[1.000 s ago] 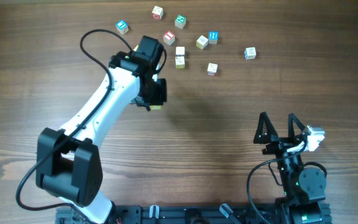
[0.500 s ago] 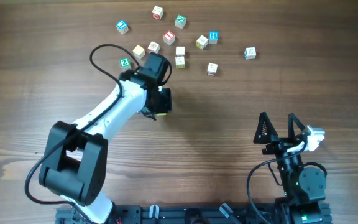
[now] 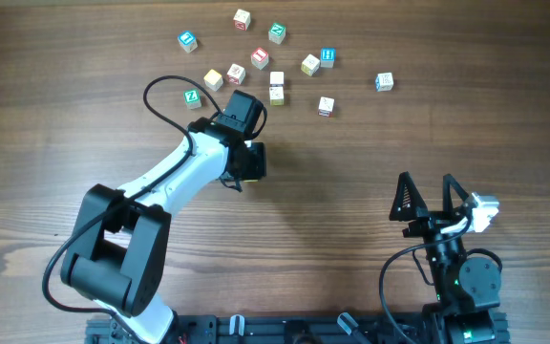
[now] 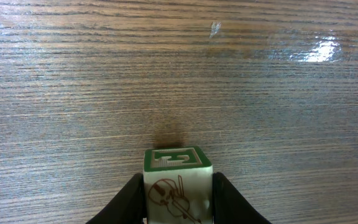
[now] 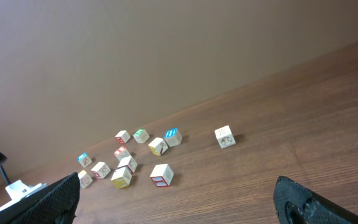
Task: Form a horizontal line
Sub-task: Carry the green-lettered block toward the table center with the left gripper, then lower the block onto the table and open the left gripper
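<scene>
Left gripper [image 3: 244, 164] is closed narrow on one block [image 4: 178, 160]. It has a green-framed top face and a violin-like sketch on its side, and the jaws sit flat against both flanks. Overhead puts the gripper near frame centre, below the block cluster and apart from every loose block. The wrist view shows only bare table [image 4: 73, 74] ahead, and I can't tell how high the block rides over it.

Right gripper [image 3: 426, 197] is parked lower right with its jaws spread wide and nothing between them.

Line status:
- Three blocks at upper centre-left read as the start of the line: the green Z block [image 3: 192, 96], a cream block [image 3: 213, 79] and a second cream block [image 3: 236, 73].
- They sit near each other but don't look to be touching.
- The run climbs toward the upper right, so it is slanted in frame rather than level.

My read is a partial row, early in the job.

What's left:
- The held block hasn't been placed.
- Other blocks are scattered across the top of the frame, from a blue-faced block [image 3: 188, 40] at upper left to a lone block [image 3: 383, 82] far right.
- The carried block most likely goes on one end of the run, and the slant and gaps will probably need tidying.
</scene>
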`<state>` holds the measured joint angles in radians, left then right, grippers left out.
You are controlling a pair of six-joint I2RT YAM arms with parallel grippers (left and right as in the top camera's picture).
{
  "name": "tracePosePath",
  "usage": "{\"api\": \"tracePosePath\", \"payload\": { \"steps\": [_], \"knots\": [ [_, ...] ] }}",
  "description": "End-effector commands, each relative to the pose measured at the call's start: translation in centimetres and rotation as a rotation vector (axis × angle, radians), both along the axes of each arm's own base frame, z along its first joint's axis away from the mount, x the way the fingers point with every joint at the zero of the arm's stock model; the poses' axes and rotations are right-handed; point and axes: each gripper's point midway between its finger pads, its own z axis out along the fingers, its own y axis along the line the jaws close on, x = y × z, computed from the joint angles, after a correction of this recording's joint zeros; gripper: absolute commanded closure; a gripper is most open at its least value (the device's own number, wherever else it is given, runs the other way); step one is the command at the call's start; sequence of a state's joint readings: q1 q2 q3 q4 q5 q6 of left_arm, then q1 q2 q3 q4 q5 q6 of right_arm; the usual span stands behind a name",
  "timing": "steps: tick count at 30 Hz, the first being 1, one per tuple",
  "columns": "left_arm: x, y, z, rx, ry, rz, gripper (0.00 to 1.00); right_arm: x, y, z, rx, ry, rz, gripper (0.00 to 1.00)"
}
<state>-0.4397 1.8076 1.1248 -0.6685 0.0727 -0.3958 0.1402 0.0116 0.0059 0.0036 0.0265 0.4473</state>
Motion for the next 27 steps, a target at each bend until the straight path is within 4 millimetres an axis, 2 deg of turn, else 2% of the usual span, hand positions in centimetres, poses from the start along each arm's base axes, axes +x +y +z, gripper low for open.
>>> {"api": "tracePosePath", "payload": {
  "steps": [1,10,14,22,24,27],
  "knots": [
    [-0.14,0.26,-0.48,0.016,0.006,0.010,0.71,-0.05,0.09,0.21,0.002,-0.010,0.008,0.00],
    [-0.38,-0.09,-0.49,0.017,0.008,-0.001,0.70,-0.05,0.09,0.20,0.002,-0.009,0.008,0.00],
    [-0.30,-0.26,-0.46,0.014,0.003,-0.005,0.62,-0.05,0.09,0.21,0.002,-0.010,0.008,0.01],
    [-0.30,-0.26,-0.46,0.014,0.003,-0.005,0.60,-0.05,0.09,0.20,0.002,-0.009,0.008,0.00],
    [-0.30,-0.26,-0.46,0.014,0.003,-0.005,0.44,-0.05,0.09,0.20,0.002,-0.009,0.008,0.00],
    [-0.30,-0.26,-0.46,0.014,0.003,-0.005,0.30,-0.05,0.09,0.20,0.002,-0.009,0.008,0.00]
  ]
}}
